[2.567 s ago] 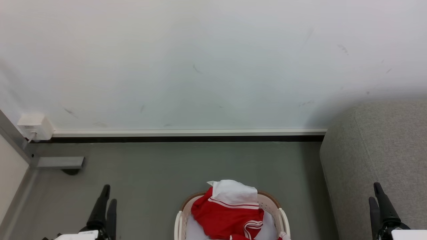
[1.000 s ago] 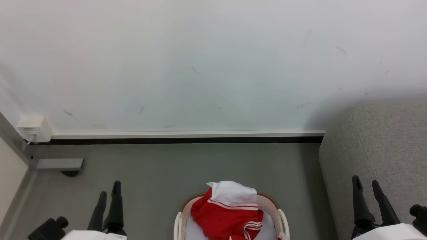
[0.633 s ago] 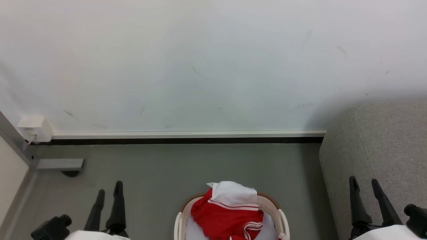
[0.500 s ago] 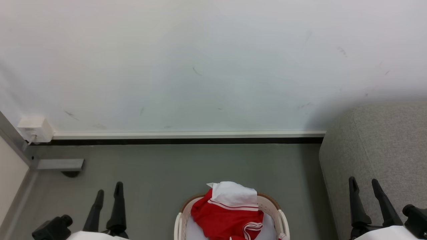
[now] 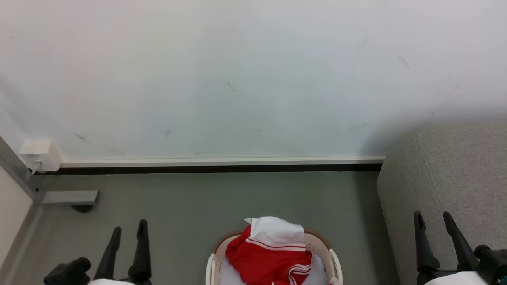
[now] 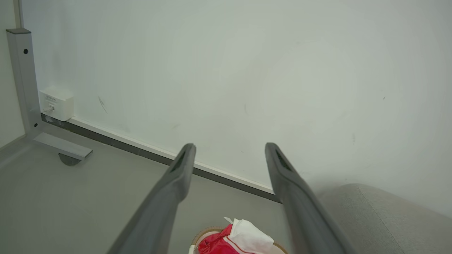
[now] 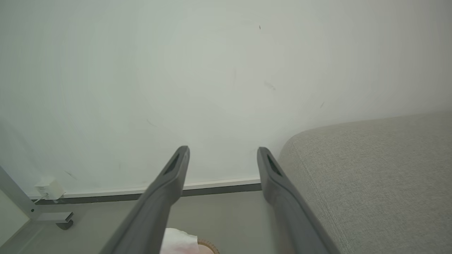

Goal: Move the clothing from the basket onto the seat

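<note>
Clothing (image 5: pixel 267 257): bright red soft garment, crumpled in a heap inside the basket (image 5: pixel 211 267). Its white panel, edged with thin white stripes, is draped over the far rim. Not lifted yet. Limp fabric, so it will likely sag and trail when raised.

Basket: rounded white plastic, perforated wall, brown woven rim, standing on the grey floor (image 5: pixel 198 202) directly ahead of the robot, between the arms. That puts it in reach of either arm.

Left gripper (image 5: pixel 129 225): fingers parted, nothing between them, well left of the basket, over bare floor.

Right gripper (image 5: pixel 432 214): fingers likewise spread and empty, in front of the seat (image 5: pixel 455 170). Both appear readied for a reach, though neither is committed.

Seat: grey sofa with coarse textured upholstery and a rounded corner, just right of the basket, so the carry should be short.

Beyond: a scuffed white wall (image 5: pixel 237 79) with a dark skirting line.
</note>
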Available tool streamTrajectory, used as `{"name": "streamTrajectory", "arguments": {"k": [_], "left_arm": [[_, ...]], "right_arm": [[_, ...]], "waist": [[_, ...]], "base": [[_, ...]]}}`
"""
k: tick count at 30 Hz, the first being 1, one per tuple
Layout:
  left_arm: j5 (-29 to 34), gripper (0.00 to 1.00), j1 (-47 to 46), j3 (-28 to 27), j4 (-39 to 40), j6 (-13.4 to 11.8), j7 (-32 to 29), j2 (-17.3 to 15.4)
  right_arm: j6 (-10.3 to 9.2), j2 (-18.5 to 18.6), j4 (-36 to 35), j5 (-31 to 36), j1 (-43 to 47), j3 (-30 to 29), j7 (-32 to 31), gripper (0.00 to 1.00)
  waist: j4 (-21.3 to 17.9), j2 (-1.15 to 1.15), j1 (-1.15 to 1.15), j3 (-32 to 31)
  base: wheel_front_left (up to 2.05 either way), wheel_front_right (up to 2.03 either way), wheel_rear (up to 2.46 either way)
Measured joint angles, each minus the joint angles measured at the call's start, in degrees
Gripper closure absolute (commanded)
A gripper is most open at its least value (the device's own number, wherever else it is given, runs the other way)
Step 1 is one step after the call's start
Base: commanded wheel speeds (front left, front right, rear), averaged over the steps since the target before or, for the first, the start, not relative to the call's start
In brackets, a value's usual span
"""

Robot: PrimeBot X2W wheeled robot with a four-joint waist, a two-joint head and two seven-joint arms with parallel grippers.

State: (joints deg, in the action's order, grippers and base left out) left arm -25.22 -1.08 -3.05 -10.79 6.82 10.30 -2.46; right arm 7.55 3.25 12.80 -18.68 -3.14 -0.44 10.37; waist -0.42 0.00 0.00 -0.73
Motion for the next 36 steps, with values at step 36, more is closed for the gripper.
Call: {"name": "streamTrajectory", "arguments": {"k": [36], "left_arm": [[15.39,0.00,0.89,-0.09,-2.45,0.56,4.31,-0.21]], "right_arm": [[0.00,-0.43,5.64,8.90,0.82,-0.40,4.26,0.00]], "waist": [[-0.53,0.00,0.00,-0.65]], "base": [[0.00,0.00,0.00]]}}
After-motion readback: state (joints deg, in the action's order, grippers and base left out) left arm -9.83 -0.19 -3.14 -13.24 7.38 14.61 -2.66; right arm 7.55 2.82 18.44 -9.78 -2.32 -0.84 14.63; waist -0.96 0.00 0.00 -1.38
